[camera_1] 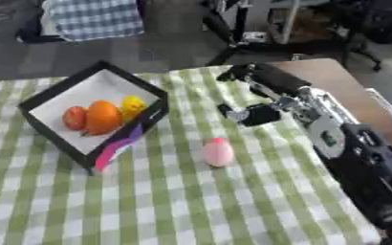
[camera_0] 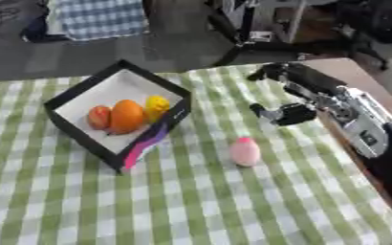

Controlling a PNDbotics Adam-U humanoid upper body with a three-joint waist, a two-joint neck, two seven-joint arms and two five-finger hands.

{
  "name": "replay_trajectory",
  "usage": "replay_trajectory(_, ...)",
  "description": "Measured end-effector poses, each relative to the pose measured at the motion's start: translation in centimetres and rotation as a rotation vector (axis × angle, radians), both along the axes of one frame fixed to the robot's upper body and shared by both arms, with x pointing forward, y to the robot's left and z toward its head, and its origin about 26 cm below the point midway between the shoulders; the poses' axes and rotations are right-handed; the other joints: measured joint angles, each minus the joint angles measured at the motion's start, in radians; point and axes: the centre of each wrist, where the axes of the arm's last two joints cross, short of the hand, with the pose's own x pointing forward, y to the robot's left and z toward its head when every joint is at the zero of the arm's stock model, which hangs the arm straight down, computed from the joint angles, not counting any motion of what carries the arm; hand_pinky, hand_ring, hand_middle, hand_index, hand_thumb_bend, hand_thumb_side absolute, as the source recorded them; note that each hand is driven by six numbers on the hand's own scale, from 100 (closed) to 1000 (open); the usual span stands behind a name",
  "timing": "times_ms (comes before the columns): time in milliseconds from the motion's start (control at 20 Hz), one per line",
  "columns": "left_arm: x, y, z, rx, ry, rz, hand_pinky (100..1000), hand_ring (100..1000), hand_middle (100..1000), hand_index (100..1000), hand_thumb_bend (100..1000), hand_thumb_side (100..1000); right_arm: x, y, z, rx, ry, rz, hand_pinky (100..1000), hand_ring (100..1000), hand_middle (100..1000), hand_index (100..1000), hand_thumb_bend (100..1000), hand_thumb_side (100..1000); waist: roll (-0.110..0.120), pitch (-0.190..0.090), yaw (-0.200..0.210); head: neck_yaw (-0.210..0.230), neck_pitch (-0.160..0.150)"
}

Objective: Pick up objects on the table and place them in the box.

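A black box (camera_0: 70, 125) with a white inside stands on the left of the table, its near wall marked pink and purple. In it lie an orange fruit (camera_0: 127, 116), a smaller red-orange fruit (camera_0: 99, 116) and a yellow thing (camera_0: 157, 106). A pink egg-shaped object (camera_0: 245, 151) with a red tip lies on the cloth to the right of the box. My right hand (camera_0: 293, 76) comes in from the right and hovers open beyond and to the right of the pink object, with its thumb (camera_0: 281, 115) pointing towards the box. It holds nothing. My left hand shows in no view.
A green and white checked cloth (camera_0: 199, 201) covers the table. Bare brown table edge (camera_1: 333, 76) shows at the right under my arm. Beyond the far edge are dark floor, a checked fabric (camera_0: 99, 18) and metal stands.
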Motion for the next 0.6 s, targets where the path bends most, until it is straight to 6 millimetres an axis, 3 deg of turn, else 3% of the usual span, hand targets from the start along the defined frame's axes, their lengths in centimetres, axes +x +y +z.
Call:
replay_trajectory(100, 0.0, 0.0, 0.0, 0.001, 0.003, -0.003, 776, 559, 615, 834, 290, 773, -1.3, -0.8, -1.1, 0.008, 0.126, 0.0, 936, 817, 796, 876, 232, 657, 0.0, 0.0, 0.005, -0.007, 0.0)
replay_trajectory(250, 0.0, 0.0, -0.1, 0.002, 0.007, -0.007, 776, 559, 615, 834, 288, 773, -1.8, -1.2, -0.4, 0.01, 0.256, -0.002, 934, 816, 794, 870, 234, 645, 0.0, -0.001, 0.007, -0.012, 0.0)
replay_trajectory(600, 0.0, 0.0, -0.1, 0.002, 0.008, -0.008, 776, 559, 616, 835, 284, 774, -1.3, -1.3, 0.5, 0.027, 0.274, -0.071, 931, 816, 791, 867, 238, 620, 0.0, -0.001, 0.009, -0.017, 0.001)
